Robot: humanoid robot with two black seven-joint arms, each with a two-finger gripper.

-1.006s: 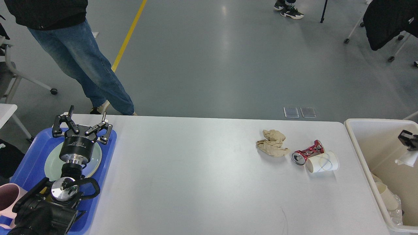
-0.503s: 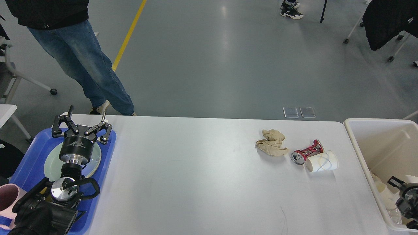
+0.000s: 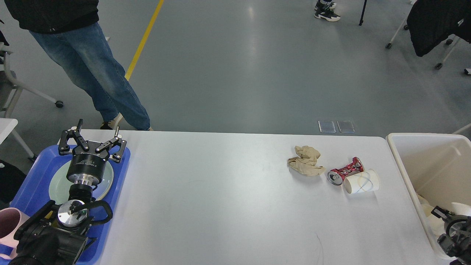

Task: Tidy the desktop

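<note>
Spanning most of the view, the desktop [image 3: 220, 206] is a wide white rectangle with rounded corners. At its left end a blue tray [image 3: 31, 182] holds a pale green plate [image 3: 106, 180], with a pink mug [image 3: 8, 224] at the tray's near corner. The left gripper [image 3: 95, 137] hovers over the plate and tray, its jaws spread wide apart with nothing between them; the bare desktop surface begins just to its right. Behind the far left corner stands a person in blue jeans [image 3: 92, 70]. Right of centre on the desktop lie three items near one another: a crumpled brown paper [image 3: 305, 162], a crushed red can [image 3: 344, 172] and a white paper cup [image 3: 361, 182] on its side, the cup touching the can. Beside the desktop's right end sits a cream-white bin [image 3: 427, 154] holding pale litter. The right gripper [image 3: 452, 232] is low in the bin at the view's corner, beyond the desktop's edge; whether its jaws are apart cannot be told.
</note>
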